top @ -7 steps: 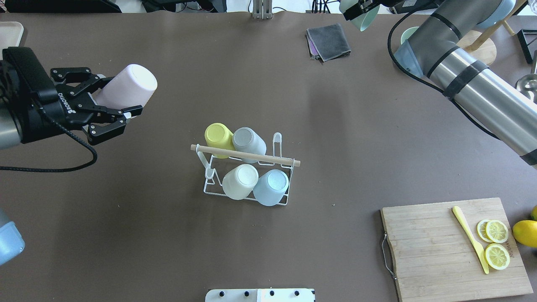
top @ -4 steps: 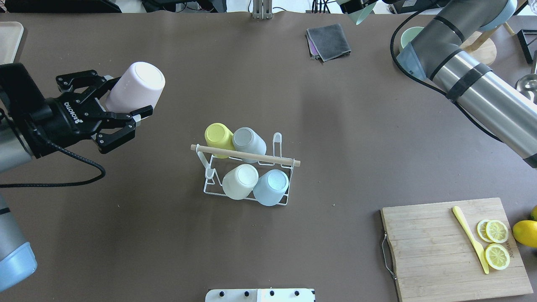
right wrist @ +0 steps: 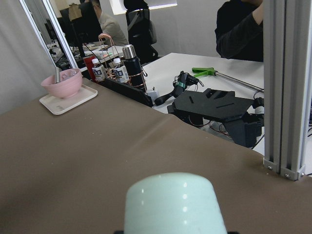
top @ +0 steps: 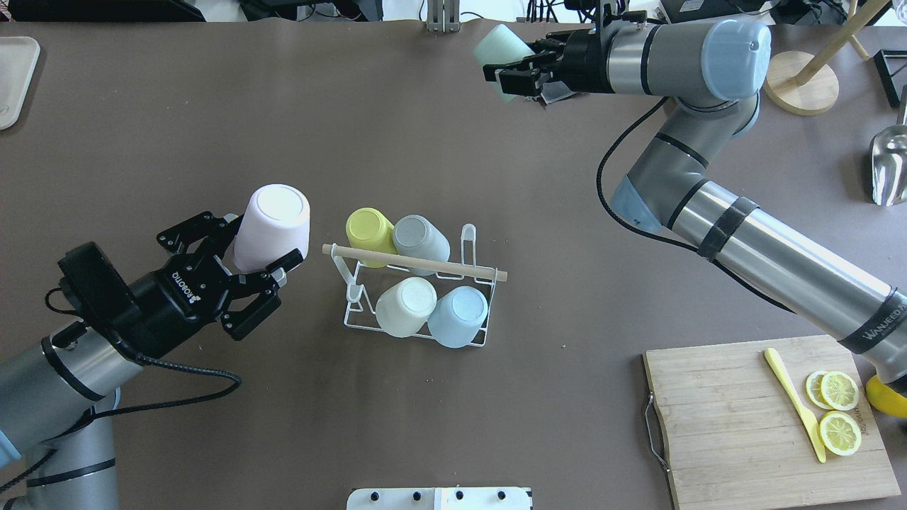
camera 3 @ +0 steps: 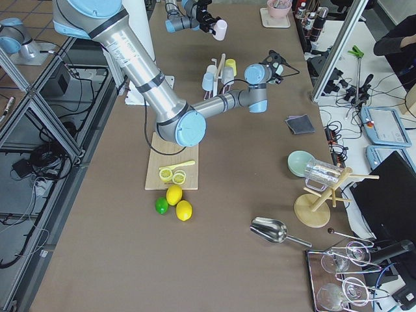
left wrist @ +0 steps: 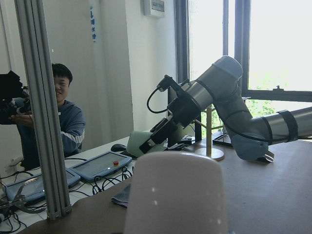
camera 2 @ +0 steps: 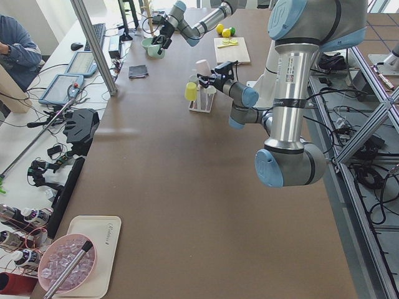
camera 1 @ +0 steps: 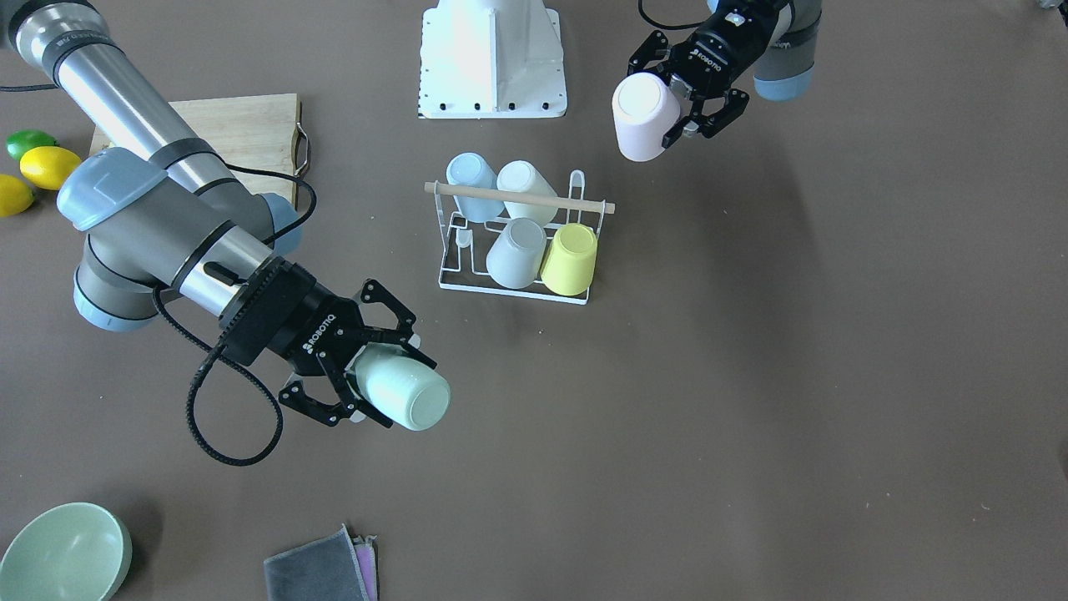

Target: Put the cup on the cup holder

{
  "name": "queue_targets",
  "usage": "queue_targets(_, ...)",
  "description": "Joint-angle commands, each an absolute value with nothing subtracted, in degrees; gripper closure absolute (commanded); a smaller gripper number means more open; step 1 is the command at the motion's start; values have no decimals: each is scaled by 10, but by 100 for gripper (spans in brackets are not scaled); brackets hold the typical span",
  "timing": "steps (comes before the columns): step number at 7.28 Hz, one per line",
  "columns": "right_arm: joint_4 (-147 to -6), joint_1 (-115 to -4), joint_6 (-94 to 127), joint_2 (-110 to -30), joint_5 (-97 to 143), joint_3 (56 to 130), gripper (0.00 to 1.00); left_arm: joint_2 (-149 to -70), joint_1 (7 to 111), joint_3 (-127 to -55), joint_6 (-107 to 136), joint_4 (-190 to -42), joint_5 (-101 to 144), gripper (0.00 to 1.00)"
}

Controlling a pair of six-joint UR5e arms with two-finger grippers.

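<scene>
In the overhead view, the left gripper [top: 261, 239], left of centre, was clenched on a pink cup [top: 273, 219] held bottom-up just beside the holder [top: 414, 263] at mid-frame. Four cups [top: 407, 304] sat upturned on its prongs. At the top edge, the right gripper [top: 506, 69] grasped a mint cup [top: 496, 44].

- A wide tabletop [top: 212, 106] covered in matte brown sheeting is shown filling the middle of the room.
- Reddish-brown floor tiles [camera 3: 16, 214] are seen along one long side of it.
- A white side desk [camera 2: 25, 134] is set along the opposite long edge.
- A ribbed aluminium post [left wrist: 41, 122] is mounted upright at that edge.
- Tall dark-framed windows [left wrist: 273, 44] are flooded with bright daylight, and green foliage is glimpsed outside.
- A plain pale wall [left wrist: 109, 73] is seen beside the windows.
</scene>
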State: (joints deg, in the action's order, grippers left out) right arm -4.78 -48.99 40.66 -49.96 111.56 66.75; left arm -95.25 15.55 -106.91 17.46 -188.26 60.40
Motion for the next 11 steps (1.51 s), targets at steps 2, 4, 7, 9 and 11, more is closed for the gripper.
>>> queue_targets(2,106,-431,416,-529,1116,674,100,-997,122,-994,175,-1976,577,70)
queue_targets(4,163,-397,419,-530,1119,673,100,-1005,92,-991,172,-1970,540,69)
queue_targets(7,180,-382,419,-529,1117,672,100,-1041,92,-938,177,-1972,539,68)
queue_targets(9,179,-376,418,-530,1117,664,100,-1046,92,-933,178,-1972,539,68)
queue_targets(11,179,-369,417,-529,1111,656,100,-1055,92,-924,176,-1971,539,68)
